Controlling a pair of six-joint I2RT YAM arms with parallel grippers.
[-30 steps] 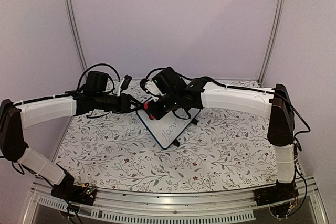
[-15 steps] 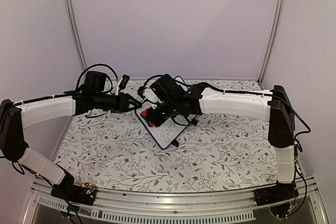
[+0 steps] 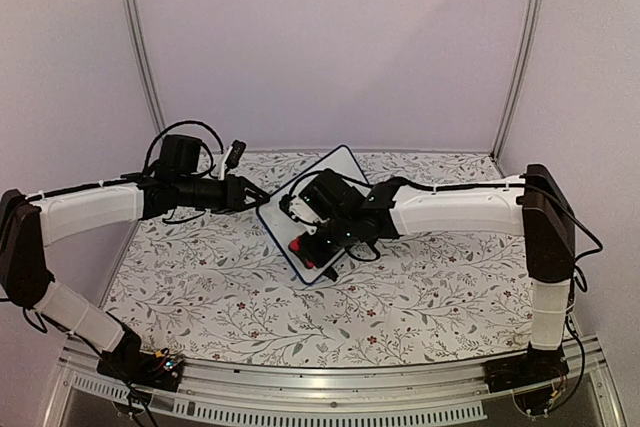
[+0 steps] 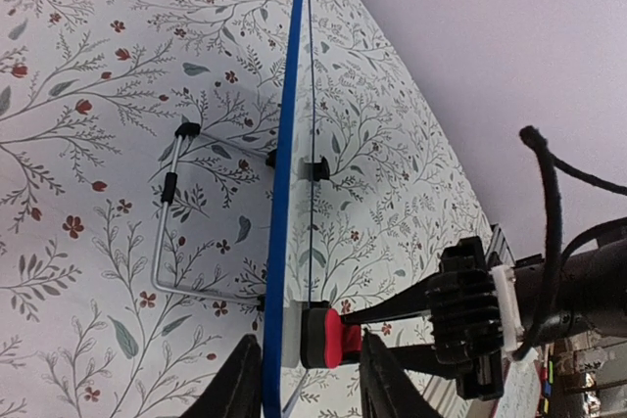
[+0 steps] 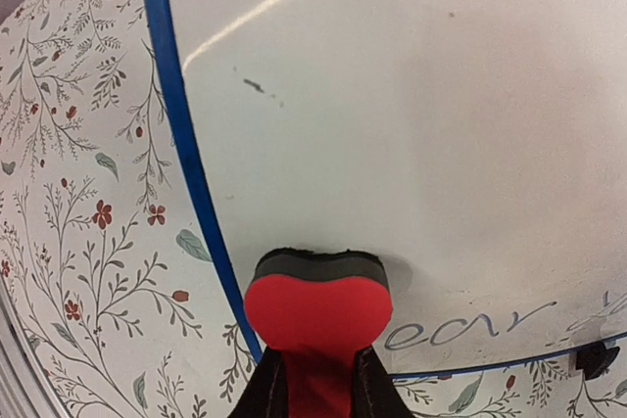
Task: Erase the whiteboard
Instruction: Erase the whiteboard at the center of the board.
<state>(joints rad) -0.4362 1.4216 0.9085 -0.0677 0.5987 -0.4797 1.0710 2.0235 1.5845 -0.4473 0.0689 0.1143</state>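
The whiteboard [image 3: 328, 179] stands tilted on the floral table, blue-framed, and appears edge-on in the left wrist view [image 4: 286, 163]. My left gripper [image 3: 259, 196] is part open around its left edge, one finger behind the frame and one on the face side [image 4: 309, 374]. Low on the board's face, my right gripper [image 3: 306, 241] is shut on a red eraser [image 3: 299, 246] with its black felt pressed to the board [image 5: 315, 308]. The eraser also shows from the side [image 4: 338, 338]. The board's upper face [image 5: 392, 95] is wiped white. Handwriting [image 5: 470, 325] remains near the lower frame.
A wire stand [image 4: 162, 232] props the board from behind, with a black foot [image 4: 314, 169] clipped to the frame. Loose black cables [image 3: 185, 132] arch over the left wrist. Metal posts [image 3: 140, 47] and walls close in the back.
My right gripper has dragged the eraser down the board's face toward its near lower corner, baring the clean upper part. The left arm and the board have stayed put.
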